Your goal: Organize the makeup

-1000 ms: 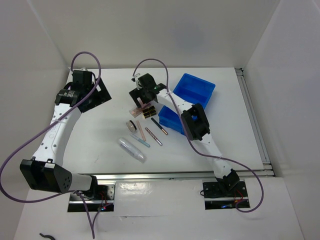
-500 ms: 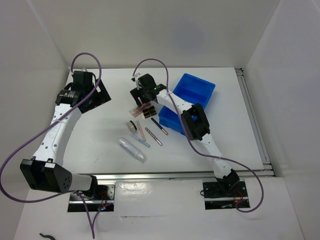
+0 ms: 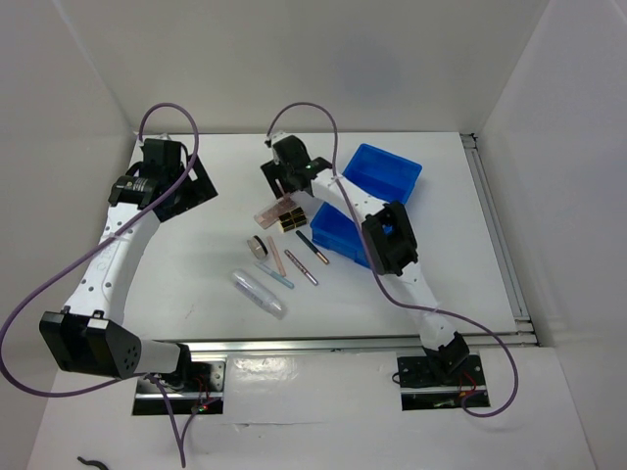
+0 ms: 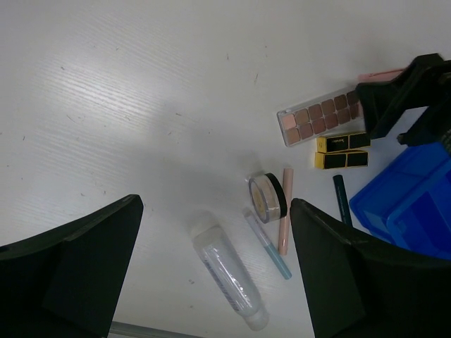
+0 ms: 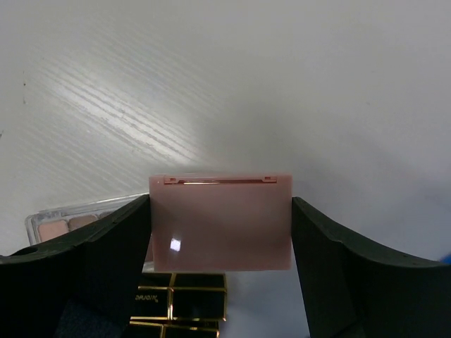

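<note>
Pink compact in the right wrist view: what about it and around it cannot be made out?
- Right wrist view: the pink compact, between the right fingers, covers most of the palette; the bottom edge cuts off the black and gold cases.
- Top view: the right arm hides the compact.
- Left wrist view: the frame edge cuts off the blue bin.
- The right wrist view shows that the compact is lifted.

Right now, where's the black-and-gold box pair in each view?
Top external: black-and-gold box pair, mid-table.
Left wrist: box pair, right of centre.
Right wrist: box pair, bottom edge, below the pink square compact.
Shared landmark: clear plastic palette of brown shades, lying beside it.
</note>
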You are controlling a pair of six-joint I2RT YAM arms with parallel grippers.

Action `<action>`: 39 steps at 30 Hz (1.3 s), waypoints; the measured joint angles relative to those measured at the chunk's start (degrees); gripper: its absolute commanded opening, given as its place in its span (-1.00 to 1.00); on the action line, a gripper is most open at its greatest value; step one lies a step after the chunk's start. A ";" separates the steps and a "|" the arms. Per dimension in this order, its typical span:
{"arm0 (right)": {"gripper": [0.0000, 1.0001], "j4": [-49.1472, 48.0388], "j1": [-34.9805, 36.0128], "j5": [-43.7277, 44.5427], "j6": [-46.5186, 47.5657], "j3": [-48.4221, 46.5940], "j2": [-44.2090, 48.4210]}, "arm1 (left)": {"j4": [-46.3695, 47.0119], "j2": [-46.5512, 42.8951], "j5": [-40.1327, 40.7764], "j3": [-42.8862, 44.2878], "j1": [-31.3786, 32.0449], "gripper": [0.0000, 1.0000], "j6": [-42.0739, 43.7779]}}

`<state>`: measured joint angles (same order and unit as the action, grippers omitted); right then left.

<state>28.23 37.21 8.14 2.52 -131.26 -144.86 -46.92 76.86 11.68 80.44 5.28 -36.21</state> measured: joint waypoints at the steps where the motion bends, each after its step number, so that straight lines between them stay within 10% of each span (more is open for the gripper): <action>1: 0.52 0.39 -0.24 0.72 -0.61 0.00 0.87 | 0.00 0.00 0.00 0.00 0.00 1.00 0.00; 18: 0.50 8.37 -26.23 8.46 -31.91 6.54 18.01 | 0.00 0.00 -1.55 0.02 0.00 1.00 -0.07; 39: 0.52 10.82 -29.22 6.64 -38.77 9.70 14.64 | 0.72 1.81 -3.19 -0.09 0.00 1.00 0.04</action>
<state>39.05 7.99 14.79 -36.25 -121.56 -130.21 -46.19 78.67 8.49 80.36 5.28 -36.16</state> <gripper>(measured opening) 0.808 1.001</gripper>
